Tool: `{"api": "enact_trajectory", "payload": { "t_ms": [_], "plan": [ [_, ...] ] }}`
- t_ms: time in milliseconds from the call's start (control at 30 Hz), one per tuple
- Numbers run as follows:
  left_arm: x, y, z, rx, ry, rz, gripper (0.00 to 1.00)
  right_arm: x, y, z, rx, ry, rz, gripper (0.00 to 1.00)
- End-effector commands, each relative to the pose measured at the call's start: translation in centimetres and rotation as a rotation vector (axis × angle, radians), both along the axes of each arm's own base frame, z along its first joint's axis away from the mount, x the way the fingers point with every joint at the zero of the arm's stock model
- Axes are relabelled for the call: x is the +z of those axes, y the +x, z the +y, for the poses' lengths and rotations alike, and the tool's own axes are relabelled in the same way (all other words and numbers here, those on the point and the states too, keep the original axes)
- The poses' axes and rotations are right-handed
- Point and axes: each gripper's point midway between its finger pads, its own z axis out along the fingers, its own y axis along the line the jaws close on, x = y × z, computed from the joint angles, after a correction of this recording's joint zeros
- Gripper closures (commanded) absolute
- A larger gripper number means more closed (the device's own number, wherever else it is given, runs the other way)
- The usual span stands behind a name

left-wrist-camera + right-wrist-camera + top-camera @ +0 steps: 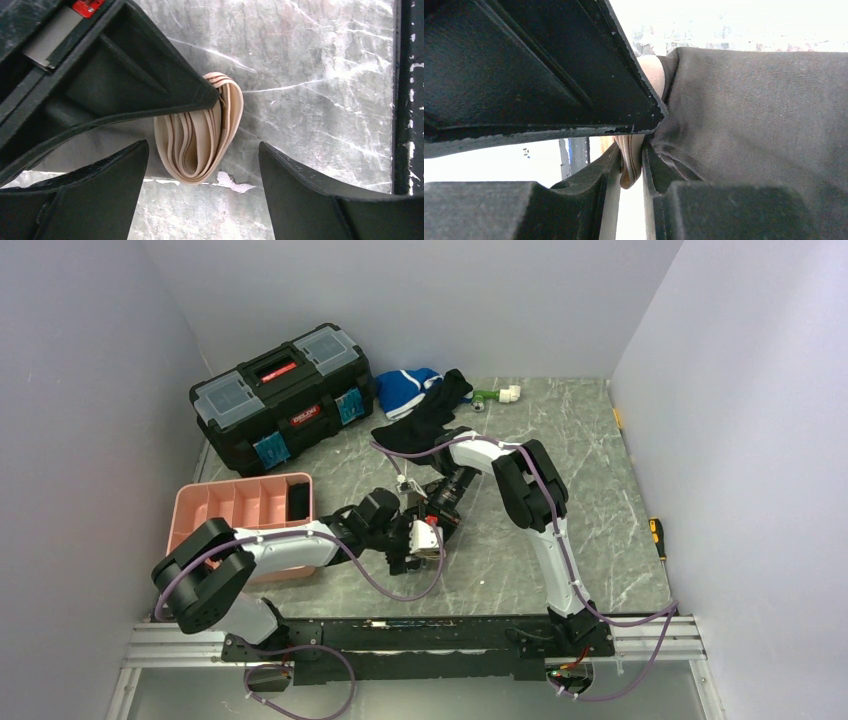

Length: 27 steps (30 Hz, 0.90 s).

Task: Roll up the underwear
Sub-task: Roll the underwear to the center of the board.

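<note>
while the right tool [630, 167] pinches the knit grey underwear [749, 110], the left tool [202, 147] gapes wide, empty.

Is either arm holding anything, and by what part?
The right gripper, jaws shut, pinches the underwear by its folded waistband; the left gripper stands open around it, holding nothing.

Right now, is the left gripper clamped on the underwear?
No, the left gripper stands open, its fingers apart on either side of the folded underwear.
</note>
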Motion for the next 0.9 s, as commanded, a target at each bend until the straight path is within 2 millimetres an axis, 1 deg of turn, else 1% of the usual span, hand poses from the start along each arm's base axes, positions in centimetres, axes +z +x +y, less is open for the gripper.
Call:
{"api": "enact_trajectory", "payload": {
  "t_ms": [0,100,200,233,267,300,333,500,667,733,867],
  "plan": [
    [0.3,-1.1,-1.0,-0.049,-0.03,0.042,0.16,1.3,0.6,1.0,-0.007,0.06,-0.028,0.78],
    [0.0,-1.3,-1.1,-0.053,-0.014,0.051,0.23,1.2,0.6,1.0,-0.009,0.059,-0.026,0.78],
    [0.0,-1.1,-1.4,-0.047,-0.007,0.062,0.36,1.2,0.6,1.0,-0.009,0.058,-0.026,0.78],
    [2.5,-0.9,-1.7,-0.048,-0.057,0.021,0.4,1.2,0.6,1.0,-0.008,0.058,-0.025,0.78],
    [0.3,-1.0,-1.6,-0.044,-0.007,0.067,0.43,1.2,0.6,1.0,-0.009,0.058,-0.025,0.78],
    [0.0,-1.0,-1.5,-0.041,0.003,0.076,0.47,1.2,0.6,1.0,-0.009,0.056,-0.024,0.78],
    [-0.1,-0.9,-1.5,-0.036,0.007,0.079,0.51,1.2,0.6,1.0,-0.009,0.058,-0.025,0.78],
    [-0.8,-1.2,-1.2,-0.03,0.037,0.106,0.66,1.4,0.6,1.0,-0.009,0.058,-0.026,0.78],
    [-1.6,-1.7,-0.6,-0.033,0.08,0.14,0.76,2.0,0.5,0.9,-0.008,0.062,-0.04,0.75],
    [-1.6,-1.7,-0.5,-0.033,0.089,0.148,0.8,2.2,0.6,0.9,-0.007,0.059,-0.046,0.7],
    [-1.5,-1.7,-0.3,-0.022,0.098,0.167,0.9,2.8,0.7,0.8,-0.011,0.057,-0.064,0.56]
  ]
}}
